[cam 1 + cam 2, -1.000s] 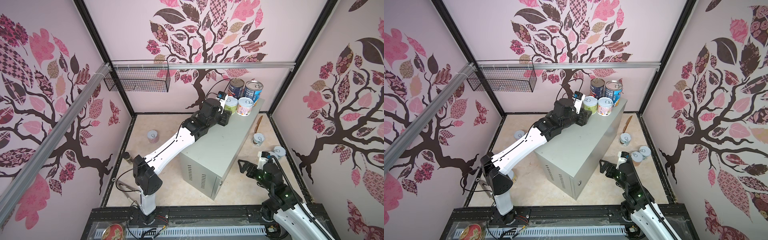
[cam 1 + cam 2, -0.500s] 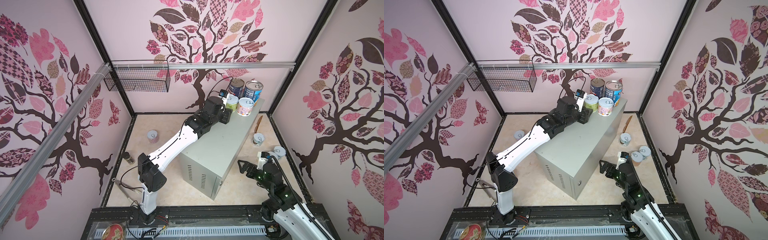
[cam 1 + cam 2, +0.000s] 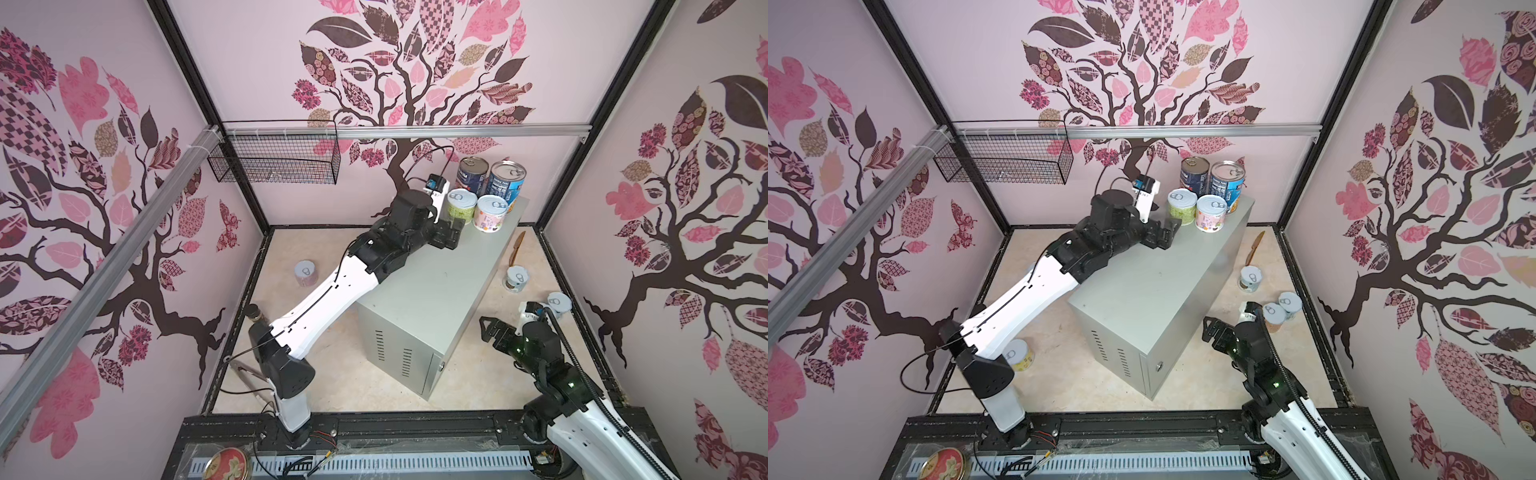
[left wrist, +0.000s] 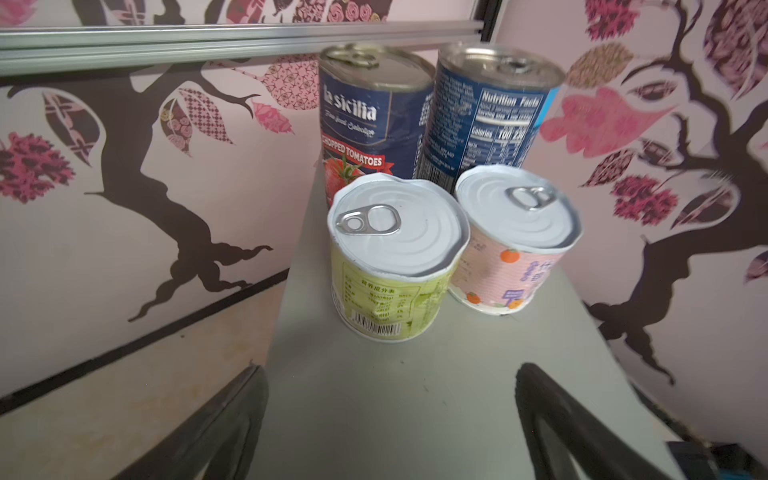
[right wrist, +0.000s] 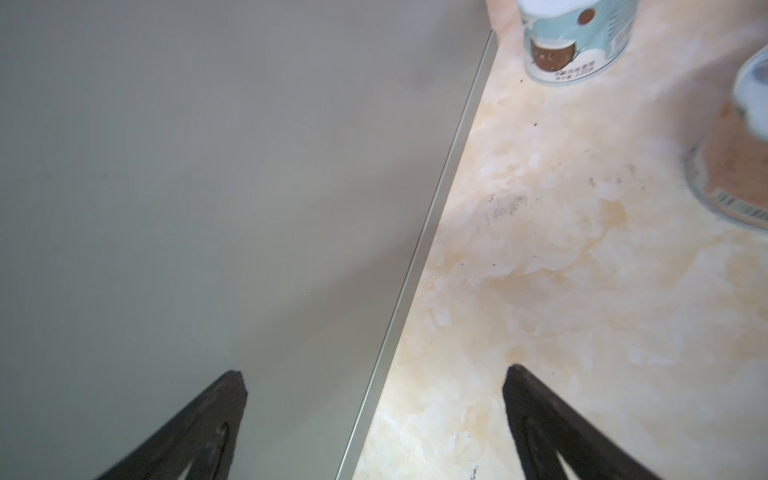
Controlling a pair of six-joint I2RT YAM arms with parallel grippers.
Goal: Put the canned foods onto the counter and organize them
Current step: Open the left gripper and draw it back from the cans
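The counter is a long grey metal box. At its far end stand two tall dark blue cans and, in front of them, a green can beside a pink can. My left gripper hovers over the counter top just short of the green can, open and empty. Low at the counter's right side, my right gripper is open with nothing between its fingers. More cans stand on the floor: one on the left, a yellow one, and several on the right.
A black wire basket hangs on the back-left wall. A wooden-handled knife lies on the floor right of the counter. A small brown jar and tongs sit by the left arm's base. A red-gold tin lies at the front edge.
My left gripper has opened wider by the green can, which stands beside the pink one. The gripper has drawn back a little. The right arm has not moved.
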